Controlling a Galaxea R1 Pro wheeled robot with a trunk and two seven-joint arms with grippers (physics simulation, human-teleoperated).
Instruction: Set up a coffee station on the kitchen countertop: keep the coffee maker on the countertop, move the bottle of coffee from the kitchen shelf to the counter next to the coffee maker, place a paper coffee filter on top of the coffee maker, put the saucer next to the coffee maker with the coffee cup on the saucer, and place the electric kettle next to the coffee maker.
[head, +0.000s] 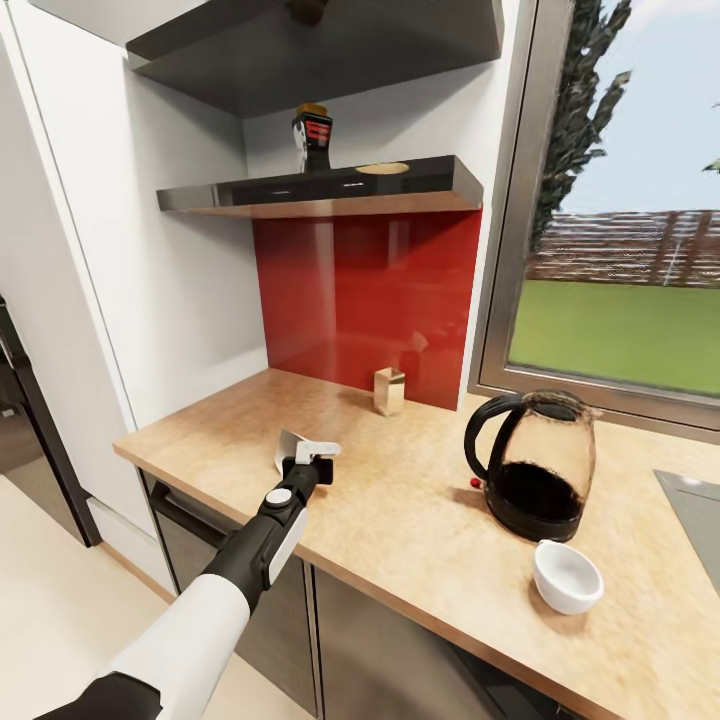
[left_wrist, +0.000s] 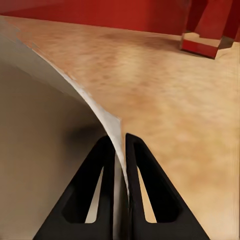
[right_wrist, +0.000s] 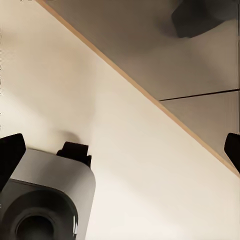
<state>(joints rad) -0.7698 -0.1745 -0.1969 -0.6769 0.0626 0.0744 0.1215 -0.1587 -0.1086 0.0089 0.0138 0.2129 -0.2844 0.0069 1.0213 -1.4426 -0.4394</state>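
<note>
- Here, the head view looks down at a pale wood-look countertop (head: 420, 520) in a kitchen corner, with a glossy red backsplash (head: 370, 300) behind it and a window (head: 620, 200) to the right.
- The left gripper (head: 300, 452) reaches out over the countertop's near left part. Its two black fingers (left_wrist: 102, 195) are pressed together on a thin white sheet, the paper coffee filter (head: 290, 447), which curves up and away from them in the left wrist view.
- The electric kettle (head: 535, 465), dark and glassy with a loop handle, stands upright on the countertop to the right, well apart from the left gripper.
- A small white bowl-shaped coffee cup (head: 567, 576) sits just in front of the kettle, near the counter's front edge.
- A small shiny block-like container (head: 389, 391) stands near the backsplash.
- On the dark shelf (head: 330, 185) above, a dark jar with a red label, the bottle of coffee (head: 312, 135), stands upright.
- The right wrist view looks down at a cream floor (right_wrist: 125, 165) and a dark cabinet front (right_wrist: 190, 75). The right gripper's black fingertips (right_wrist: 11, 150) sit at opposite edges, spread wide with nothing between them.
</note>
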